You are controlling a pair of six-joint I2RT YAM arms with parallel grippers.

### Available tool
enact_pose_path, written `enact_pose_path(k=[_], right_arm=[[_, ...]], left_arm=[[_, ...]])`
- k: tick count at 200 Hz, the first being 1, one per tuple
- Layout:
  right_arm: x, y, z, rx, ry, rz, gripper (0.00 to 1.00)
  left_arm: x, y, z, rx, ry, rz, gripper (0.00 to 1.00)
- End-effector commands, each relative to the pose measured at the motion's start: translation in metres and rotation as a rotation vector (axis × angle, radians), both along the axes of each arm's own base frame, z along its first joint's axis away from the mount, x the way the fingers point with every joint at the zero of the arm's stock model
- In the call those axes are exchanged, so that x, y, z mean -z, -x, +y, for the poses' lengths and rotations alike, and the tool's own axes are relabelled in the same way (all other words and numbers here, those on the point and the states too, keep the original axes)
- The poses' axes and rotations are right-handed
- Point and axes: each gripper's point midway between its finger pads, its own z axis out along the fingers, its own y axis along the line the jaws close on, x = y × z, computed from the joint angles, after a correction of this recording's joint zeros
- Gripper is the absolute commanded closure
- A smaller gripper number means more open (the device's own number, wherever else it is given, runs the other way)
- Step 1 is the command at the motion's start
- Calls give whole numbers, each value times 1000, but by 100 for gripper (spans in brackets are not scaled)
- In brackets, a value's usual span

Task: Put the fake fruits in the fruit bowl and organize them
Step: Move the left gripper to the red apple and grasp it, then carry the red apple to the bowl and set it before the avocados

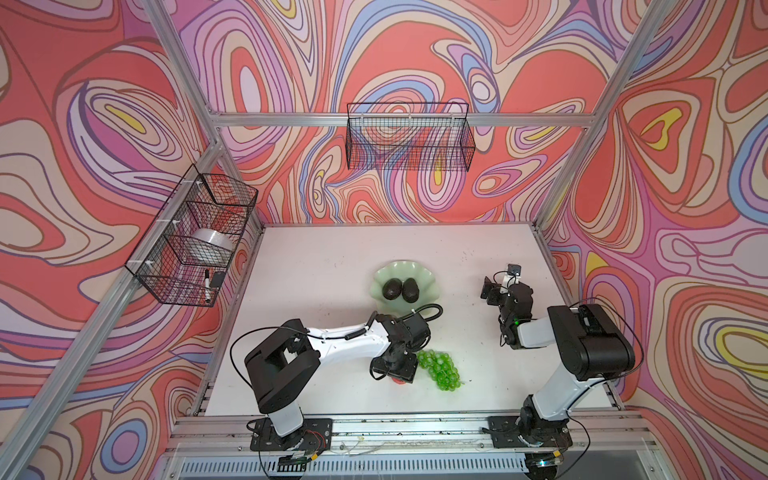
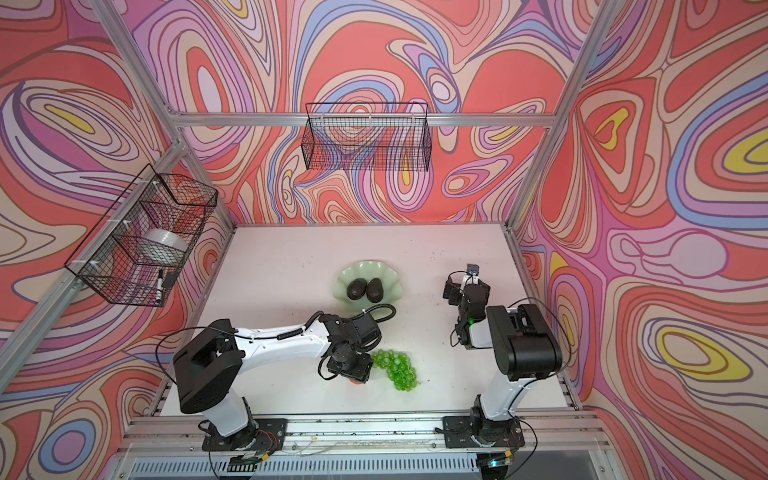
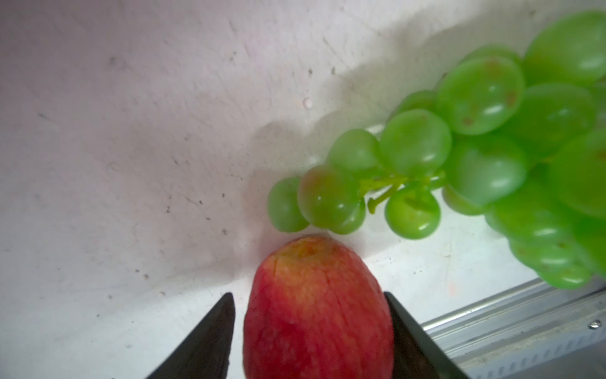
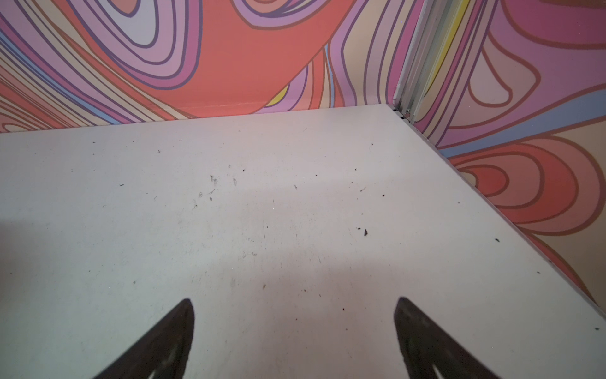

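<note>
Two dark avocados (image 1: 391, 289) (image 1: 410, 288) lie side by side in the pale green scalloped fruit bowl (image 1: 395, 266) at mid-table. Nearer the front lies the bunch of green grapes (image 1: 440, 370) (image 3: 475, 157). Just left of it, a small red apple (image 3: 314, 311) stands on the table, showing only as a red sliver (image 1: 400, 380) under the left arm in a top view. My left gripper (image 3: 309, 293) points down over the apple with a finger on each side. One finger touches it; a thin strip of table shows at the other. My right gripper (image 4: 295, 298) (image 1: 490, 289) hangs open and empty right of the bowl.
A black wire basket (image 1: 409, 137) hangs on the back wall. Another wire basket (image 1: 195, 237) on the left wall holds a tape roll and a marker. An aluminium rail (image 1: 395, 428) runs along the table's front edge, close in front of the grapes and apple.
</note>
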Motion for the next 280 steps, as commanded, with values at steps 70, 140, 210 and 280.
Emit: enact_pose_path(k=[70,140,210,280], right_arm=[[-8,-3,-2,9,-5,-22,2],[-8,-3,-3,9,-5,-22,2],[-8,-3,-2,8,-4,-22,2],[-8,-3,-2,7,-5,-21,2]], left_arm=[[-68,-26,31,12,-35,-198,52],[-137,-124,10,-4,115,-363,50],[-87,-181,-13,-29,88,-329,52],[-52,-204,-4,-118,47,-316,51]])
